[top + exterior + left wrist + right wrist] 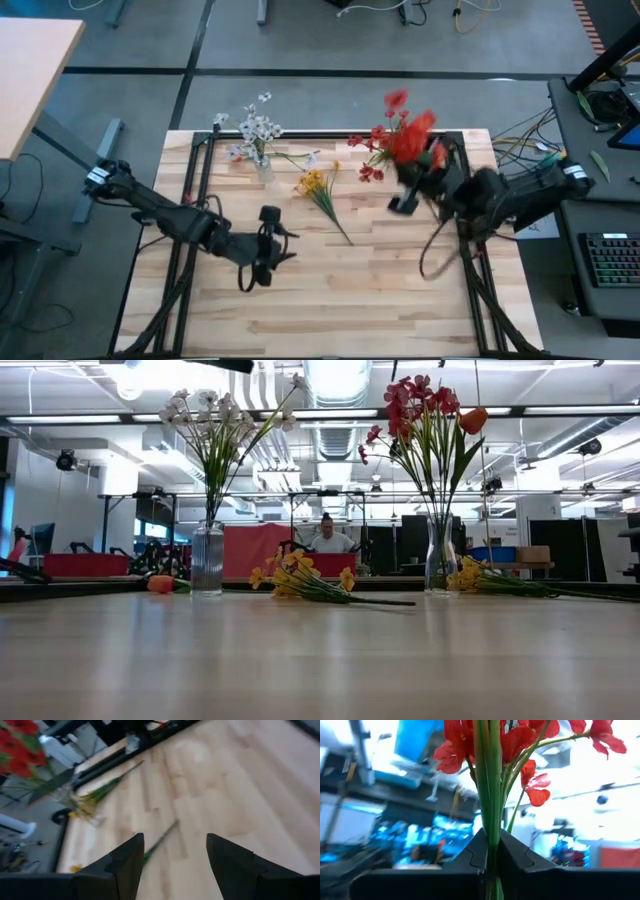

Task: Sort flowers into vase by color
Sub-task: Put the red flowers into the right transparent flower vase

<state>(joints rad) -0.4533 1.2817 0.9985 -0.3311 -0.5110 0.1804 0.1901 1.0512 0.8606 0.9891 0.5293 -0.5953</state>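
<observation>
A glass vase (207, 560) at the far left holds white sprays (258, 130). A second vase (438, 555) at the far right holds red sprays (415, 405). A yellow spray (320, 190) lies flat on the table between them, also in the low view (300, 582). My right gripper (405, 195) is near the red vase, shut on a red spray (410, 140). My left gripper (262, 250) hovers open over the table's left middle. In the left wrist view its fingers (175, 865) stand apart, with a green stem (160, 840) on the table beyond them. My right gripper (492, 855) pinches the red spray's green stems (490, 820) between its two fingers, below the red blossoms (515, 745). The fingers lie across the stems. The blossoms stand above the fingers, and the stems' lower end is hidden behind them.
More yellow sprays (500, 582) lie beside the red vase. An orange blossom (160, 584) lies by the white vase. A black frame rail (195, 200) runs along the table's sides. A cable (435, 255) loops on the table near my right arm. A person (327, 538) sits far beyond the table.
</observation>
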